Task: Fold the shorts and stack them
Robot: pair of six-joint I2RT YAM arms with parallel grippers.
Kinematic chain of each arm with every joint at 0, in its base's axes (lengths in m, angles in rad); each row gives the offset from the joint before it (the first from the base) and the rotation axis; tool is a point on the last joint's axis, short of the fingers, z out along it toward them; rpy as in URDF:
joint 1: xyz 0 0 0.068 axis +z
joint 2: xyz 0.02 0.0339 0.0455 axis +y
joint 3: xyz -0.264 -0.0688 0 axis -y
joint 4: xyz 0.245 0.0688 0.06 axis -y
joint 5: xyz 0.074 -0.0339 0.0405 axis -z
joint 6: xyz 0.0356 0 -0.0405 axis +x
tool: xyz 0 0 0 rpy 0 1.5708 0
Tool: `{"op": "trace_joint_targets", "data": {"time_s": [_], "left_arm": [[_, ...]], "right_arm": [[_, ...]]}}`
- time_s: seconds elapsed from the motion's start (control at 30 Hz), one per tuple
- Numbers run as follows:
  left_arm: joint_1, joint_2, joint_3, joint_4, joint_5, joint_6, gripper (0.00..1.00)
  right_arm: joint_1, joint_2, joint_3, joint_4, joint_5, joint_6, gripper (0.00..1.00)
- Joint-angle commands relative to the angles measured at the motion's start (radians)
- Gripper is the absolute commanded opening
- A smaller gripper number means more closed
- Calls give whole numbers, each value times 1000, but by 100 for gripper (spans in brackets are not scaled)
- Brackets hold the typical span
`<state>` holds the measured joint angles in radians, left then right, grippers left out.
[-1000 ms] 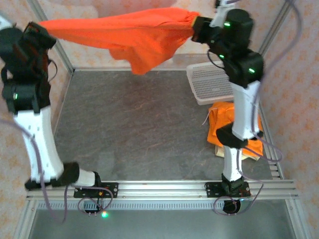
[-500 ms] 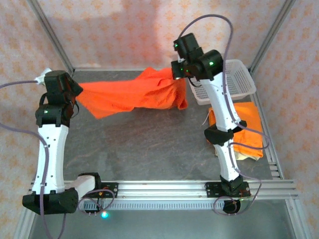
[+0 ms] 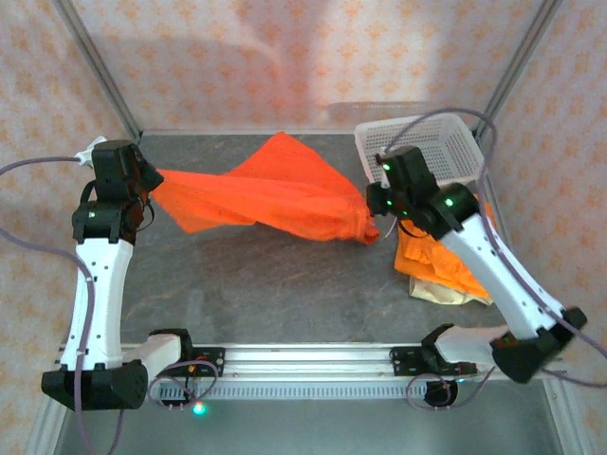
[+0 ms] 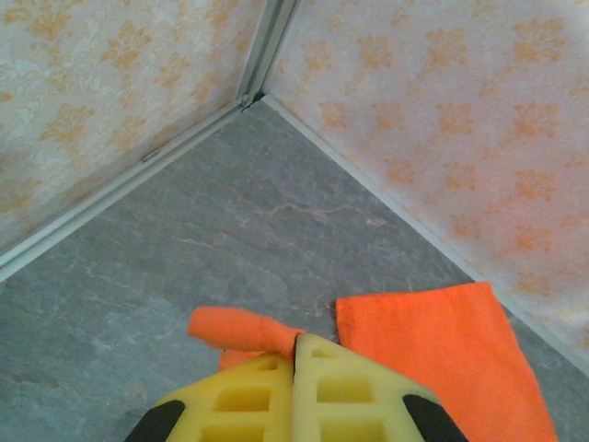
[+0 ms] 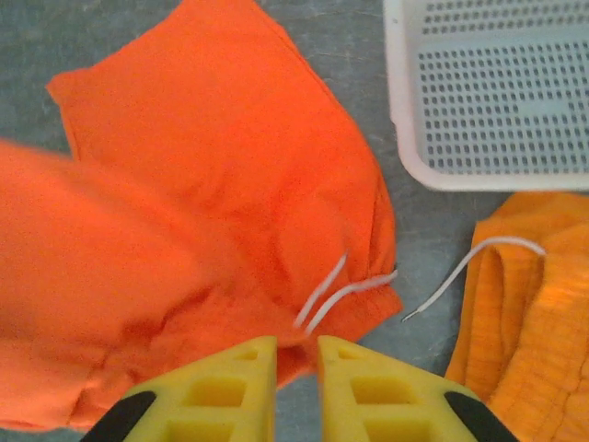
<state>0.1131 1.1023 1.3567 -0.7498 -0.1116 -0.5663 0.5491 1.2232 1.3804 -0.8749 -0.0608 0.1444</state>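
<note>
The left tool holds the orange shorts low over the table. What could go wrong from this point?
1. The orange shorts look twisted and bunched between the left tool and the right tool, so they may settle creased instead of flat.
2. The white drawstring lies loose beside the right tool's fingers and could snag on them.
3. The right arm passes over the stacked shorts; a low sweep might disturb that pile.

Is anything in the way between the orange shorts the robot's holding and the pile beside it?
Nothing visible. The shorts hang from the left gripper, the right gripper has let go of them, and the pile lies right beside the right gripper. The basket stands behind the pile, off the path.
</note>
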Motion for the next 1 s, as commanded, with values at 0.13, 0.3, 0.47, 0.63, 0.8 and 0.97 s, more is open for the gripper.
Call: {"op": "trace_joint_targets", "data": {"time_s": [0.13, 0.3, 0.47, 0.63, 0.8, 0.97], "left_arm": [[-12, 74, -27, -68, -88, 59, 0], [-13, 195, 55, -73, -39, 56, 0], [-13, 213, 4, -39, -43, 58, 0], [-13, 214, -77, -15, -69, 42, 0], [-14, 217, -104, -28, -107, 38, 0], [-13, 204, -121, -49, -144, 37, 0]], "right_arm": [[7, 144, -96, 269, -144, 107, 13], [10, 312, 110, 219, -147, 49, 19], [67, 284, 29, 312, -118, 11, 68], [72, 354, -68, 318, -207, 143, 72], [108, 467, -135, 389, -276, 241, 73], [109, 598, -118, 401, -279, 306, 72]]}}
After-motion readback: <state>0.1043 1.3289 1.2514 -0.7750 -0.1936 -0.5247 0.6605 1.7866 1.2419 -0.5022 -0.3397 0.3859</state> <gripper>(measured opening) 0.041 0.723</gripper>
